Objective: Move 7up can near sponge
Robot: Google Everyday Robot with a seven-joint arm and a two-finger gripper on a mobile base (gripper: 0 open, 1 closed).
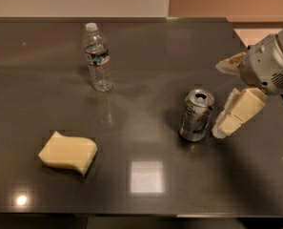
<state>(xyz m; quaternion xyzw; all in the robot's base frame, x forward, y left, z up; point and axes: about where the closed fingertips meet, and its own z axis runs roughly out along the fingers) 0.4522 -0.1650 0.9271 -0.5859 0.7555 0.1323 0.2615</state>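
Observation:
The 7up can (197,115), silver-grey with a pull-tab top, stands upright on the dark table (146,51), right of centre. The pale yellow sponge (68,151) lies at the front left, far from the can. My gripper (219,99) comes in from the right edge and sits just right of the can. It is open: one cream finger (236,113) reaches down beside the can, almost touching it, and the other finger (228,63) is spread away towards the back. It holds nothing.
A clear plastic water bottle (98,57) stands upright at the back left. The table's right edge runs behind my arm (269,66). A bright light reflection (146,176) lies on the table in front of the can.

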